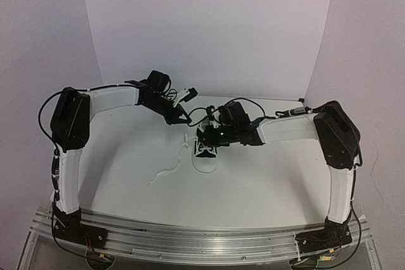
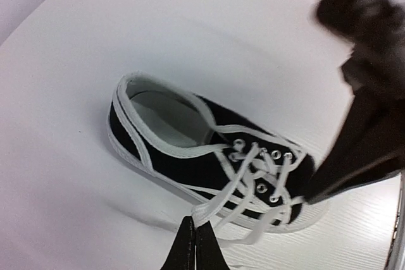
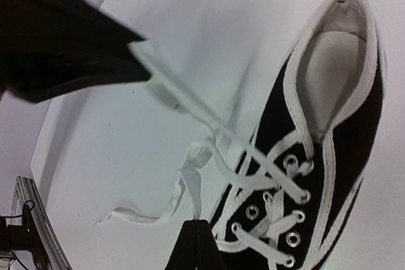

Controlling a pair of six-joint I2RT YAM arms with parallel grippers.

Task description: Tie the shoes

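A small black canvas sneaker [image 1: 205, 151] with white toe cap and sole stands mid-table, toe toward the near edge; it shows in the left wrist view [image 2: 190, 156] and the right wrist view [image 3: 329, 156]. My left gripper [image 1: 183, 120], just left of the shoe, is shut on a white lace [image 2: 218, 203] pulled taut from the eyelets; its tips show in its wrist view [image 2: 195, 226]. My right gripper [image 1: 205, 136], over the shoe's front, is shut on the other lace [image 3: 204, 188], which loops down to its tips [image 3: 197, 224]. A loose lace end [image 1: 168, 170] trails left on the table.
The white straight-edged table [image 1: 266, 181] carries the shoe. A white flat backdrop [image 1: 209, 30] rises behind it. A metal rail [image 1: 202, 238] holds both arm bases at the near edge.
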